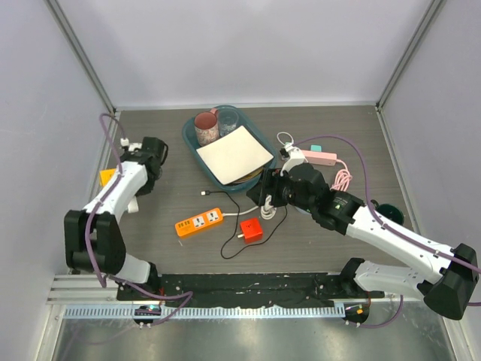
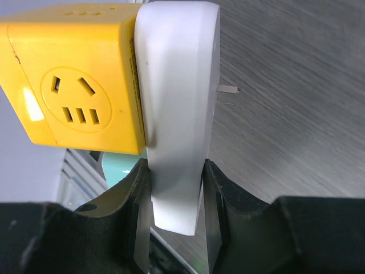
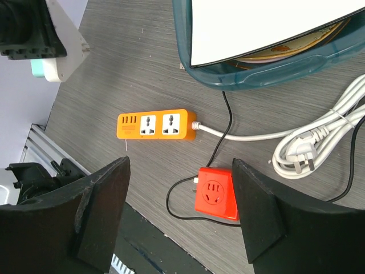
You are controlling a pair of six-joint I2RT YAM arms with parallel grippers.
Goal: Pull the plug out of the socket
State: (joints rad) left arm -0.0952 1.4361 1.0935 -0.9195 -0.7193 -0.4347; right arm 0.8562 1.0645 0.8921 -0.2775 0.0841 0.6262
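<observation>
A grey wood-grain tabletop (image 1: pixel 173 192) sits inside plain white walls. From overhead the task's pieces, at the tabletop's left edge, are mostly hidden under the left arm, and only a yellow piece and a white end show. The left wrist camera shows them: the left hand (image 2: pixel 175 191) is clamped on the near end of the white plug (image 2: pixel 179 85), whose lower tip shows between the fingers (image 2: pixel 214 194). The plug's long axis runs straight away from the hand, up the picture. Its broad side lies flush against the yellow socket cube (image 2: pixel 74 85), and a prong sticks out of the opposite side. The cube's holed face turns toward the camera. A teal scrap beneath the cube is too cut off to identify. The right hand (image 3: pixel 181 168) hangs spread wide, holding nothing, above an orange power strip (image 3: pixel 157 124) and a red cube (image 3: pixel 217 194).
</observation>
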